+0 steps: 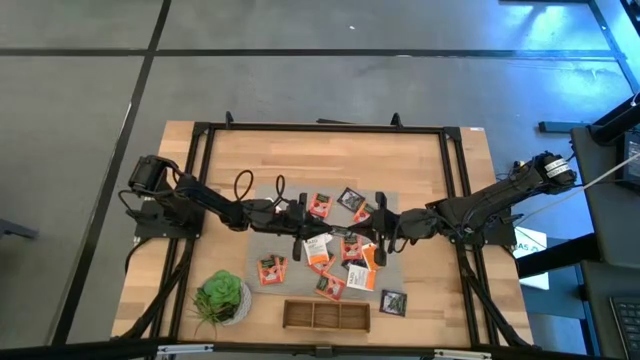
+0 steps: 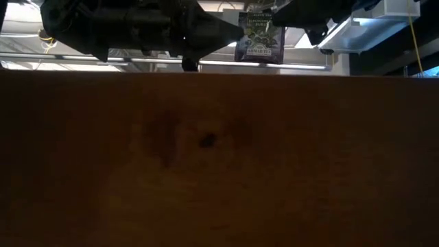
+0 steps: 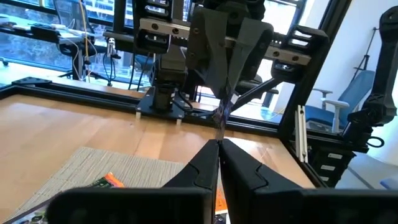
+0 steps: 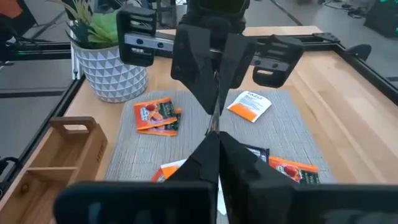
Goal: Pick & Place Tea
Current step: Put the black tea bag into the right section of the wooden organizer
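Desk: Pale wood table (image 1: 420, 150) under a black frame, grey mat (image 1: 290, 245) in the middle. What goes on at the centre?

Field: Both dark arms reach in from the sides and meet above the mat. A wooden tray (image 1: 326, 315) sits at the near edge, with a potted plant (image 1: 220, 297) beside it. That tray looks to me like the drop-off place.

Desk: And the tea?

Field: Most of it lies scattered on the mat, such as an orange sachet (image 4: 155, 115) near the plant and a white-and-orange sachet (image 4: 250, 104) farther along. One black sachet (image 2: 260, 36) is off the mat, hanging in the air between the two grippers.

Desk: Who has it?

Field: Both, as far as the wrist views show. The left gripper (image 3: 219, 149) has its fingers pressed together on one edge of the black sachet. The right gripper (image 4: 217, 140) is clenched on the opposite edge, so the packet shows edge-on between them. I read it as a hand-over.

Desk: How is that done well?

Field: One side should let go only once the other's pinch is firm. The releasing fingers should part fully, then back straight away along the arm's own line so the thin packet is not dragged or twisted. The carrier should then keep it clear of the loose sachets below. A flat foil square gripped by its rim can slip or swing, so slow travel suits it.
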